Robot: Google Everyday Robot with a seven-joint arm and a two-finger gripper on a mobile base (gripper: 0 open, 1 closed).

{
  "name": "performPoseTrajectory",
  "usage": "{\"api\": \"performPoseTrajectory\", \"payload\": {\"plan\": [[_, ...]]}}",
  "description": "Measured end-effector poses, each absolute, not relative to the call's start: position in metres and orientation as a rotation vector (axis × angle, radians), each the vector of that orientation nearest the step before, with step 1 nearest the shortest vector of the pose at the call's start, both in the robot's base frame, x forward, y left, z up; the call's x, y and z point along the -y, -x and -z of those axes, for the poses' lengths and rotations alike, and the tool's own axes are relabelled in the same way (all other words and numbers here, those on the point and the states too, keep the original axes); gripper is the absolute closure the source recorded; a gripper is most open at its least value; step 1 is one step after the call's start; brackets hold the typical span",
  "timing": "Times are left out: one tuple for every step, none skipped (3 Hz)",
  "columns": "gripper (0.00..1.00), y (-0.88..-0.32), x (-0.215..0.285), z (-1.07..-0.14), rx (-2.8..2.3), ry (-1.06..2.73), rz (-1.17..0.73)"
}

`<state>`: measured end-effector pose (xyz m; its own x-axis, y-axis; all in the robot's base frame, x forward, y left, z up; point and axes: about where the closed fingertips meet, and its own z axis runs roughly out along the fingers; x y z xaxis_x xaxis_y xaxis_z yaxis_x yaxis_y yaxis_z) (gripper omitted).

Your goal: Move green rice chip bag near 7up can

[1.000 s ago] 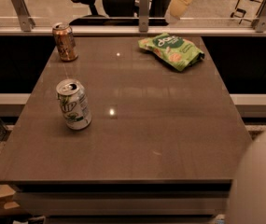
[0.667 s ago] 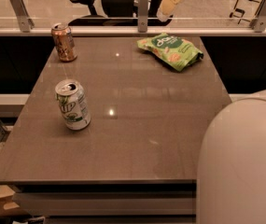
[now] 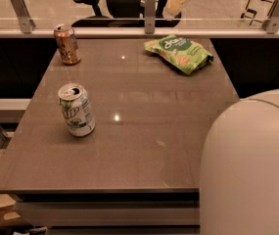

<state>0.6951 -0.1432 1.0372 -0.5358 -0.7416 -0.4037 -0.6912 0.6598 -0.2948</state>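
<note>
The green rice chip bag (image 3: 179, 53) lies flat at the far right of the brown table (image 3: 144, 131), near the back edge. The 7up can (image 3: 77, 110) stands upright at the left middle of the table, well apart from the bag. My open gripper is partly in view at the top edge, right of centre. A large white rounded part of my arm (image 3: 249, 165) shows at the lower right, covering the table's near right corner.
A copper-brown can (image 3: 67, 44) stands at the far left corner. A rail with metal posts (image 3: 150, 11) runs behind the table's back edge. A black office chair (image 3: 119, 1) is beyond it.
The white arm part has come further into view from the lower right and now covers more of the frame. The bag and both cans have not moved.
</note>
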Motion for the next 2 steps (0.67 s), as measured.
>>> {"api": "performPoseTrajectory", "payload": {"plan": [[0.00, -0.713, 0.153, -1.011, -2.447, 1.076, 0.144], [0.00, -0.727, 0.163, -0.985, -2.526, 1.038, 0.191]]}}
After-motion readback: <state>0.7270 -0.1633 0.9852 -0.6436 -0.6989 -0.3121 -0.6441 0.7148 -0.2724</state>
